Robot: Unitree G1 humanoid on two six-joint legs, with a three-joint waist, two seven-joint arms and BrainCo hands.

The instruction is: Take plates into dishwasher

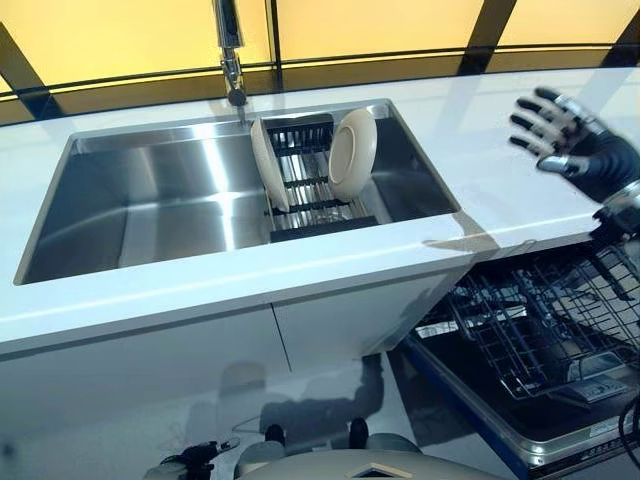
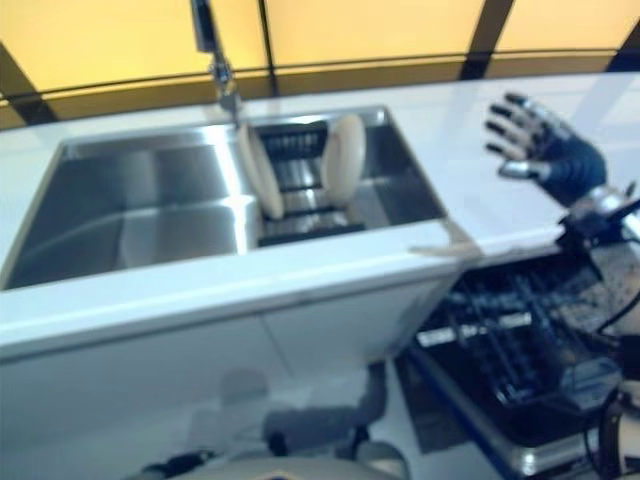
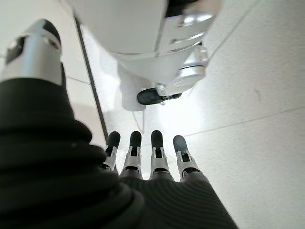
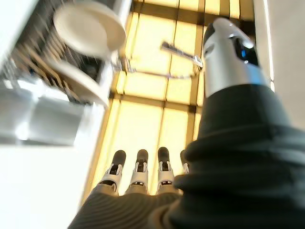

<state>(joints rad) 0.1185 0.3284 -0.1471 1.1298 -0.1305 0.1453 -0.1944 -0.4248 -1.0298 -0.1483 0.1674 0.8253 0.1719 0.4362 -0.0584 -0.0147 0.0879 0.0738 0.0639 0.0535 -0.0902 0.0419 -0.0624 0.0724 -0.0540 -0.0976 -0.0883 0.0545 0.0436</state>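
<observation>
Two cream plates stand on edge in a black dish rack (image 1: 305, 190) inside the steel sink (image 1: 150, 200): one (image 1: 353, 153) on the right, one (image 1: 269, 165) on the left, seen edge-on. Both also show in the right wrist view (image 4: 88, 26). My right hand (image 1: 565, 140) is open and empty, raised over the white counter to the right of the sink, fingers spread. The open dishwasher's lower rack (image 1: 545, 320) sits below the counter at the right, holding no plates that I can see. My left hand (image 3: 143, 157) hangs open over the floor, holding nothing.
A tap (image 1: 230, 50) stands behind the sink. White counter (image 1: 480, 130) surrounds the sink, with white cabinet doors (image 1: 250, 350) below. The dishwasher door (image 1: 480, 410) juts out low on the right. Dark-framed yellow windows run behind.
</observation>
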